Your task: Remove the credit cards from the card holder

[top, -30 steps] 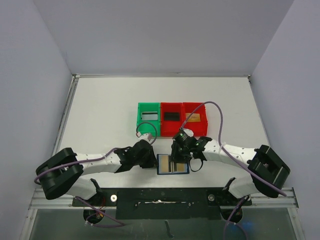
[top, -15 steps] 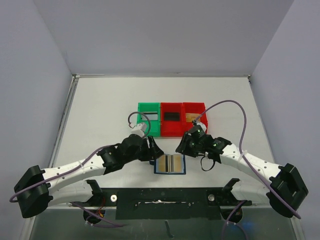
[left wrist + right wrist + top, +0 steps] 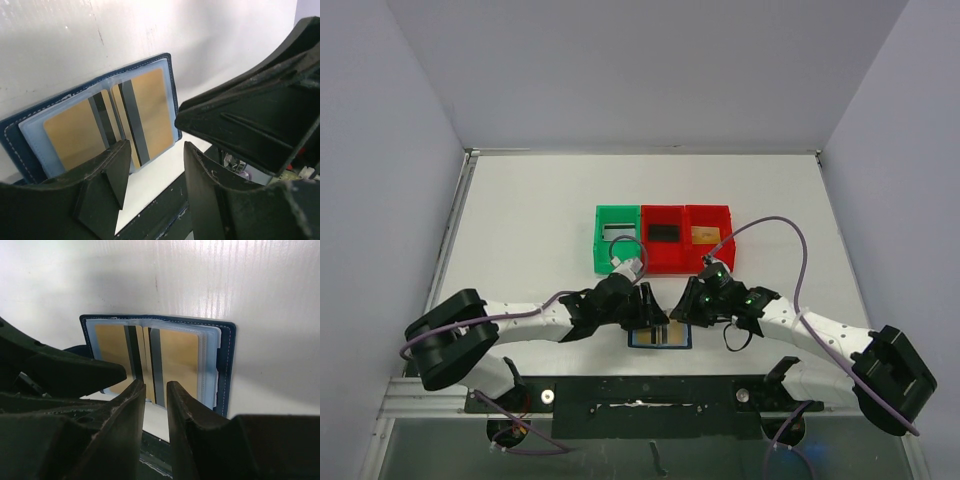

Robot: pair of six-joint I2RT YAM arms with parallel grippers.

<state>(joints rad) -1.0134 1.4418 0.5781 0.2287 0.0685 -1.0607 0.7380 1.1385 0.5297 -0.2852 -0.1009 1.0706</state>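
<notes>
— Where is the card holder now?
— The card holder (image 3: 660,337) lies open and flat on the table (image 3: 520,220), at the middle of its near edge. Two gold credit cards (image 3: 150,102) sit in its clear pockets, one on each half, each with a dark stripe beside the fold
— And your hands?
— My left gripper (image 3: 650,310) hangs over the left end of the card holder and my right gripper (image 3: 683,310) over the right end. They are close together and point toward each other. The left one has its fingers well apart, with nothing between them. The right one leaves only a narrow gap, and I see no card in it, only a card's stripe and bare table behind
— Do the fingers touch the card holder?
— This I cannot tell
— What stands behind?
— A green bin (image 3: 599,245) and two red bins (image 3: 665,263) stand in one row, side by side, toward the middle of the table. The green one holds a greyish card (image 3: 617,232), the middle one a black card (image 3: 664,233), the right one a tan card (image 3: 705,236)
</notes>
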